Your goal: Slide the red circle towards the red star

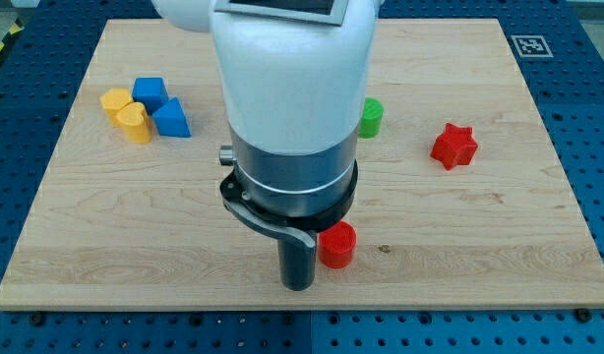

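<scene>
Red circle (336, 244) near bench (538, 246) bottom edge, just right of centre. Upright, flat face up. Red star (453, 146) well apart, up and toward view's right. Bare wood between the two; path looks clear.

Tip (298, 285) at circle's left, slightly toward view's bottom; rod's lower end right beside circle, touching or nearly so. Contact itself not resolvable. No gripper fitted on this rig, so nothing to report as released or clenched; circle not held, only abutted by rod.

Arm body hides much of bench centre. Green block (371, 117) partly behind arm, shape unclear, up and left of star, off the direct line from circle to star.

Cluster at view's upper left, far from the action: two yellow blocks (126, 111), blue cube (150, 91), blue triangle (171, 118), all touching or close to it.

Step judged: push set up, or just begun. Tip on far side of circle from star, roughly. Most of the travel still to do.

Next move calls for: drive up and to view's right, along line from circle to star. Tip sits a bit left rather than squarely opposite star; push from here likely sends circle more rightward than upward. Needs tip shifted a little further under circle, or correction mid-push. Round block may slip off rod if contact off-centre. Stop short of knocking star.
</scene>
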You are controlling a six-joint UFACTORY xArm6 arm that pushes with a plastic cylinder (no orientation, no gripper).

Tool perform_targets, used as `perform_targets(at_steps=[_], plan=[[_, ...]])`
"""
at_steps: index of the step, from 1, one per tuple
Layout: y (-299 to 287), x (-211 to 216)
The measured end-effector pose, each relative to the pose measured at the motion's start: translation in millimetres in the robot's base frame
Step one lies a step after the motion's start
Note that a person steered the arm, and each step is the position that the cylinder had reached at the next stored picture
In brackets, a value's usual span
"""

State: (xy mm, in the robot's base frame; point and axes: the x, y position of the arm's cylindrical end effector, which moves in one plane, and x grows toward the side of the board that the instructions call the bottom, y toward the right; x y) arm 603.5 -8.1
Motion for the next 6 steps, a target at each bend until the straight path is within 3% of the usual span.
perform_targets(at_steps=[3,6], plan=[[49,-27],[88,-80]])
